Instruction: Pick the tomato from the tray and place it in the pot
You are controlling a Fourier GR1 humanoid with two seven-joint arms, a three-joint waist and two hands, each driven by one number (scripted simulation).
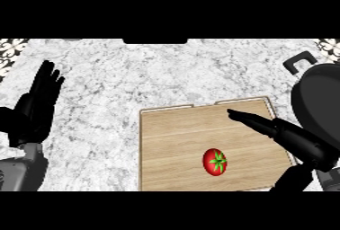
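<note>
We hold our left hand [36,105] open near the desk's left edge, fingers straight and pointing up, resting on its grey forearm. Our right hand [282,131] comes in from the lower right, fingers straight and pointing toward the upper left, with nothing in its grasp.

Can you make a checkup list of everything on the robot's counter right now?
Surface: grey-white marble counter.
Job's things: red tomato lies on the wooden tray; black pot stands at the right edge, partly cut off.
Clutter: nothing seen.
Hands: right hand open, fingers straight, over the tray, apart from the tomato; left hand open, resting at the left, fingers up.
Cables: nothing seen.
Surroundings: patterned tiles in the top corners.
</note>
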